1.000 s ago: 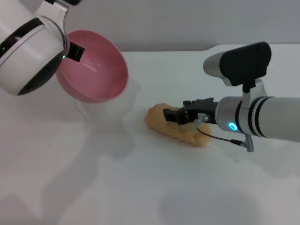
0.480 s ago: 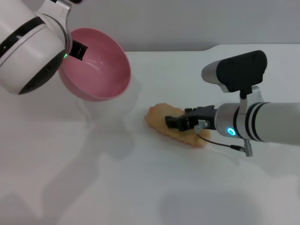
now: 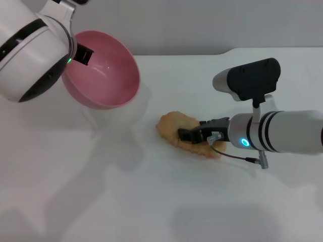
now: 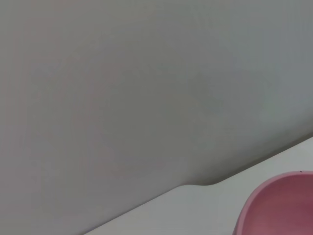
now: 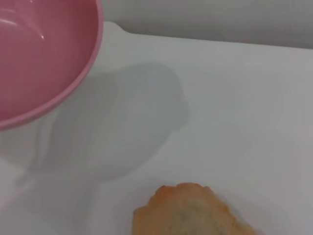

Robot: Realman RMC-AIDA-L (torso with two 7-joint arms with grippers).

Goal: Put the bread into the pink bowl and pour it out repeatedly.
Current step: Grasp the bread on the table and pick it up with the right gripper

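The pink bowl [image 3: 106, 75] hangs in the air at the upper left, tilted with its opening toward the table's middle and nothing in it. My left gripper [image 3: 81, 54] is shut on its rim, one black finger inside the bowl. The bowl also shows in the left wrist view [image 4: 281, 208] and the right wrist view [image 5: 34, 54]. The bread [image 3: 170, 126] lies on the white table, right of centre, flat tan side up. It also shows in the right wrist view [image 5: 188, 213]. My right gripper [image 3: 186, 135] is down on the bread's middle, open around it.
The white table [image 3: 126, 201] runs to a grey wall at the back, with a step in its far edge at the right [image 3: 227, 52]. The bowl casts a shadow on the table between itself and the bread.
My right gripper has come down and slightly toward me onto the bread. The bread has not moved. The bowl has stayed still in my left gripper.
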